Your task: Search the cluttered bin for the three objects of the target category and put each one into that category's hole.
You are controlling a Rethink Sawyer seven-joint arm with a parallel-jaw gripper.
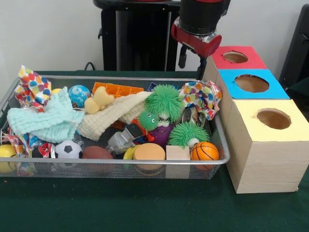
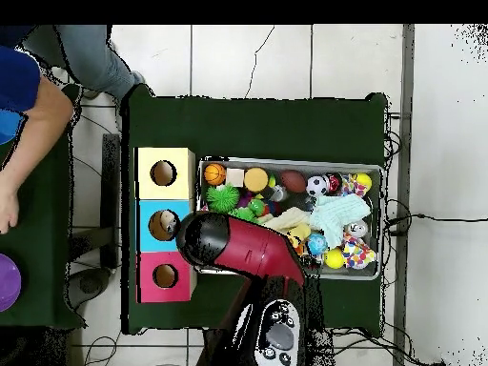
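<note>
Balls, the likeliest target category, lie scattered through the wire-mesh bin [image 1: 219, 126]: a basketball [image 1: 204, 151] at the front corner nearest the boxes, a soccer ball [image 1: 68, 149] and a brown football [image 1: 96, 152] along the front wall, a globe-patterned ball [image 1: 78, 93] toward the back, and a yellow ball [image 1: 7, 151] at the far end; which category is actually wanted cannot be told. Around them lie green spiky toys [image 1: 165, 100], a pale mint cloth [image 1: 46, 121], a cream cloth [image 1: 113, 117], a square wooden block [image 1: 149, 152] and spotted fabric [image 1: 33, 86]. Beside the bin stand three wooden boxes, each with a round hole in its lid: yellow box [image 1: 268, 125], blue box [image 1: 251, 84] and red box [image 1: 236, 57]. The gripper [image 1: 193, 60] hangs from the red and black arm [image 2: 238, 248] above the bin's back corner, next to the red box; it is spread open, and nothing appears to be carried. Judged from this, the work stands at the search stage. The next move calls for descending on one exposed item, clear of cloth and mesh. A dark green cloth [image 1: 145, 208] covers the table; the floor is pale tile, and a person [image 2: 24, 105] sits at an adjoining table.
</note>
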